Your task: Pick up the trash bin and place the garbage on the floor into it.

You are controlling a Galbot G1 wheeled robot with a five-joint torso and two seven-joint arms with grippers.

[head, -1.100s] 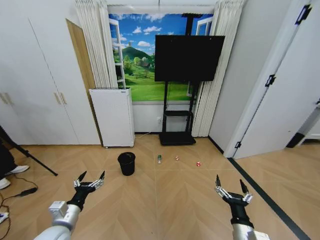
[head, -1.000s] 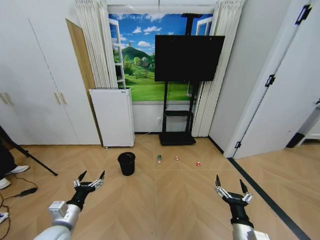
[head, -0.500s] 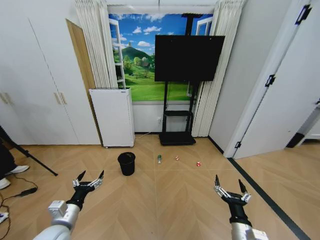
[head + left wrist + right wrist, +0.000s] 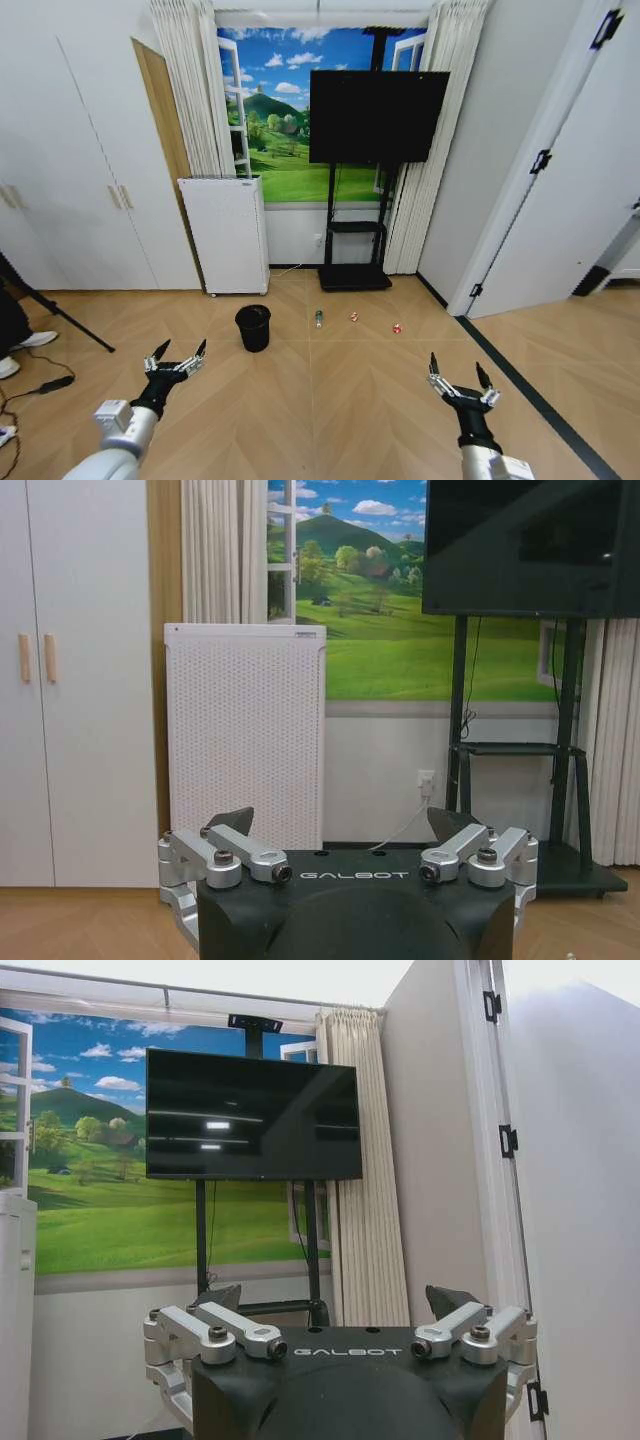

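Well ahead of left end effector (image 4: 176,357): trash bin (image 4: 253,327).

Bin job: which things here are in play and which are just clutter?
In play: trash bin; bottle; two red cans or wrappers; floor; left hand and right hand, both open.
Clutter: white perforated appliance; TV on stand; tripod leg.

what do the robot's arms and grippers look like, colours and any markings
Both arms have pale grey-white outer shells ending in black wrists. The left gripper and right gripper are alike: silver metal linkages with visible bolts and dark pointed fingertips on a black housing. White GALBOT lettering marks each housing in the wrist views.
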